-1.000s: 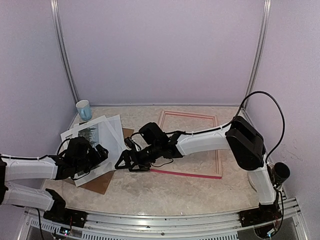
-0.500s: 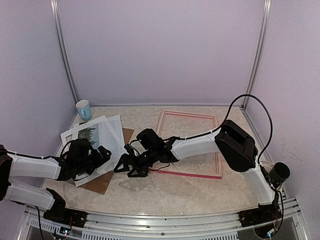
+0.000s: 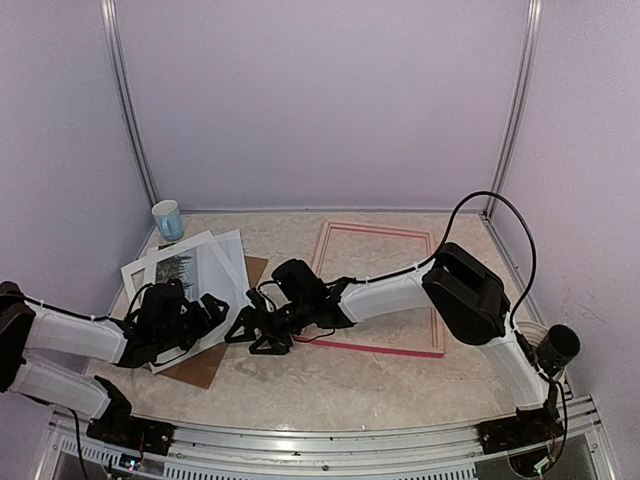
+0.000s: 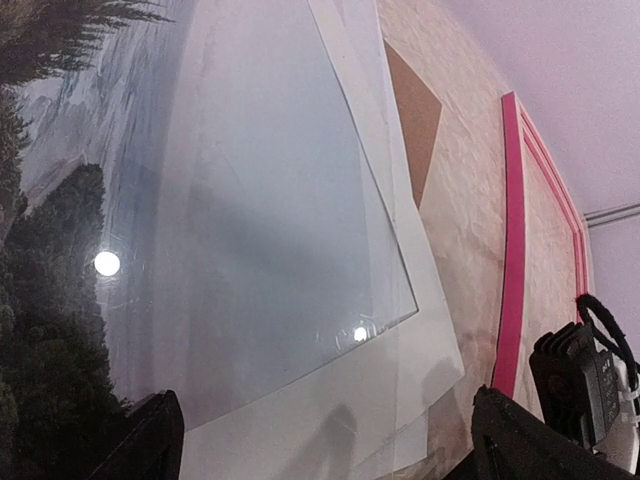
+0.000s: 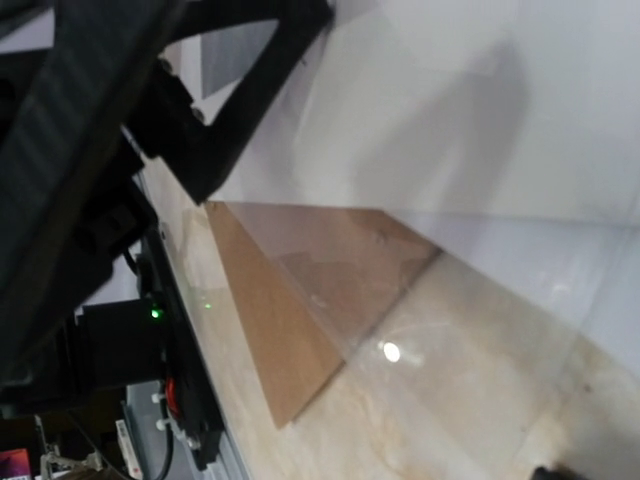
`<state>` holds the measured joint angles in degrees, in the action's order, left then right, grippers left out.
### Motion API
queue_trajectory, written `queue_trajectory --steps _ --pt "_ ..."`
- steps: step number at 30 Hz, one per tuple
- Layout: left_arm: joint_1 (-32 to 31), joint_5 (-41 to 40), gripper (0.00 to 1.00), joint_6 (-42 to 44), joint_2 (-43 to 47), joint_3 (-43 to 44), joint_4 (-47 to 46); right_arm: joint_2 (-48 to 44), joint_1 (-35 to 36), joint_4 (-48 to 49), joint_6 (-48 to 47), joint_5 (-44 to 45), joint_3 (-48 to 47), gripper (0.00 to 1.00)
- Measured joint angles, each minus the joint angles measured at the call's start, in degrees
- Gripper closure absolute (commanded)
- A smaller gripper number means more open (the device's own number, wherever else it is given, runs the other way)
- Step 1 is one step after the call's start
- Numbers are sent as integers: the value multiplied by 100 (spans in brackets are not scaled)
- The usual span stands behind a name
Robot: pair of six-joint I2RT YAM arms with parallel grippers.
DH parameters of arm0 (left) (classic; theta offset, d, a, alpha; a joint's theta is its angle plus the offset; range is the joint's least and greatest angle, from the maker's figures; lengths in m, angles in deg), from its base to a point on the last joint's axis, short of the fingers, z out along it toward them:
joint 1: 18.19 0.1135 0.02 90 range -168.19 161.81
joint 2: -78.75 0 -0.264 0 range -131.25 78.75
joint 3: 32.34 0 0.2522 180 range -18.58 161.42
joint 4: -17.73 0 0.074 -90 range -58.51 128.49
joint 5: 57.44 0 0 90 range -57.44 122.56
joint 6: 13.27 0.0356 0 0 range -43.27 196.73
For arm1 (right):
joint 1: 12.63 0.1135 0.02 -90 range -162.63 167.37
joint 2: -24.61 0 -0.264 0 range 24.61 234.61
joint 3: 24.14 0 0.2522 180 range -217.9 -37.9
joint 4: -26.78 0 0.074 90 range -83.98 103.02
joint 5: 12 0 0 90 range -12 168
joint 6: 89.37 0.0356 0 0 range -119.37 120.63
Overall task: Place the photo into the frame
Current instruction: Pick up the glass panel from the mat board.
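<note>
The photo [image 3: 183,268], dark trees under a pale sky, lies in a loose stack at the left with a clear sheet and a white mat [image 3: 135,272] over it. In the left wrist view the photo [image 4: 60,300] fills the left side. My left gripper [image 3: 200,312] hovers over the stack's near part, open, and its fingertips [image 4: 150,440] straddle white sheet. My right gripper [image 3: 240,334] sits low at the stack's right edge with its jaws apart and nothing between them. The pink frame [image 3: 380,345] lies flat at centre right, face up, with the right arm stretched across it.
A brown backing board [image 3: 205,365] pokes out under the stack, and its corner [image 5: 280,320] shows close in the right wrist view. A light blue cup [image 3: 168,220] stands at the back left corner. The metal rail [image 3: 330,440] runs along the near edge.
My right gripper has barely moved at the stack's edge, its jaws narrowing slightly. My left gripper has crept a little to the right over the sheets.
</note>
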<state>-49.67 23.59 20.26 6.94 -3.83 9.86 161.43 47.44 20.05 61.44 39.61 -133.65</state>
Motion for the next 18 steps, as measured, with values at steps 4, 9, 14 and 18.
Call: queue_trajectory --steps 4,9,14,18 --pt "-35 4 1 -44 -42 -46 -166 24 0 240 181 -35 55 12" --pt "-46 9 1 -79 -48 -94 -280 24 0 629 428 -68 201 13" --pt "-46 20 1 -98 -46 -131 -352 28 0 911 608 -118 275 14" --pt "-46 31 1 -116 -46 -160 -407 74 0 1137 745 -155 341 18"
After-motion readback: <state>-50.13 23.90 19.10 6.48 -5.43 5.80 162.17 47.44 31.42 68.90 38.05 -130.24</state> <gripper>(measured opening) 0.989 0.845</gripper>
